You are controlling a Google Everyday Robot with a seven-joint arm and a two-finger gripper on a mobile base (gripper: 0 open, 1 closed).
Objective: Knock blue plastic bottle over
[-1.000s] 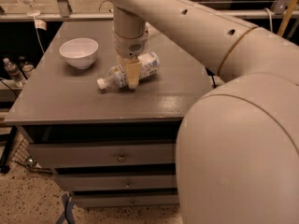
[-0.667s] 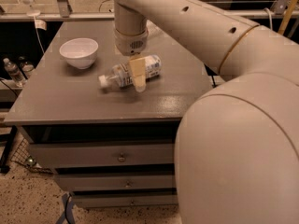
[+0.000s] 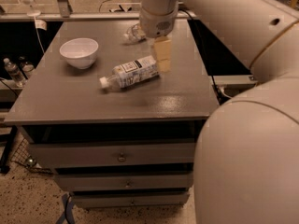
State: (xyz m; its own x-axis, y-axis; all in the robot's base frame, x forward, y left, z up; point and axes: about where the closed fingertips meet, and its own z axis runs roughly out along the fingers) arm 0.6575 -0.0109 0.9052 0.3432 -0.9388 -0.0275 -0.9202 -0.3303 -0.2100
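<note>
On the grey drawer-fronted table [image 3: 93,107], the large clear blue plastic bottle with white cap and blue-printed label [image 3: 133,73] lies flat on its side, cap towards the table's left edge, just as it lay a second ago. By the look of it, the knock-over is done. What has changed is the tan-tipped gripper [image 3: 162,55]: it hung over the bottle's middle, and now it stands lifted just beside the base end, gripping nothing visible. Whether it is parted or closed cannot be told. Farther back sit a white round bowl [image 3: 79,52] and a smaller clear bottle [image 3: 132,32].
</note>
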